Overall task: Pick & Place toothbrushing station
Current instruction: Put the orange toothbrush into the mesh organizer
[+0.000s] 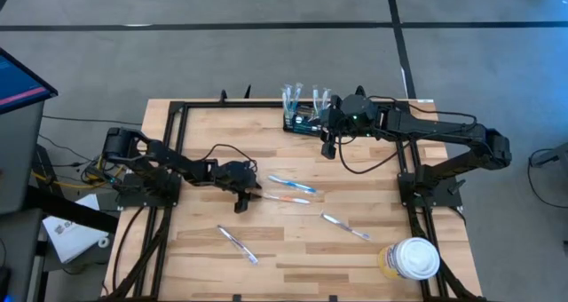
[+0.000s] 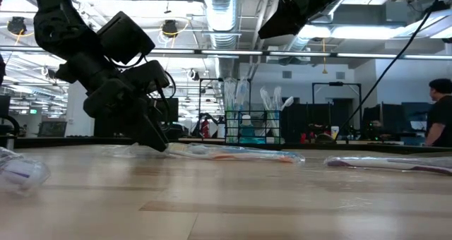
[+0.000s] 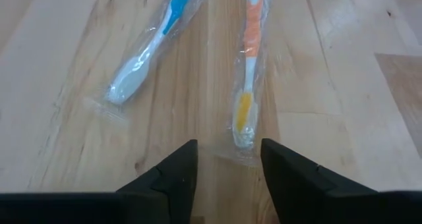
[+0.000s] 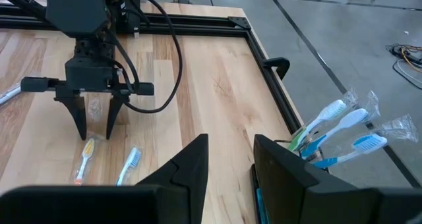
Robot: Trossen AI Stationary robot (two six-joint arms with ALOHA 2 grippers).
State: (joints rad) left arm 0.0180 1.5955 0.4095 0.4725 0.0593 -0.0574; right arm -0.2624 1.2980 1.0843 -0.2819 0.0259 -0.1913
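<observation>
1. The wooden table [image 1: 293, 249] carries everything.
2. The toothbrushing station [image 1: 300, 120] stands at its far edge, holding wrapped brushes.
3. The right gripper [image 1: 327, 147] hovers just beside the station, fingers apart, empty.
4. The left gripper [image 3: 229, 168], well apart from the station, straddles the orange toothbrush [image 3: 248, 85], fingers spread; the blue toothbrush [image 3: 148, 49] lies alongside.

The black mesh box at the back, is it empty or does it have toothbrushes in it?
Not empty. The black mesh box holds several wrapped toothbrushes standing upright, heads poking out the top.
</observation>
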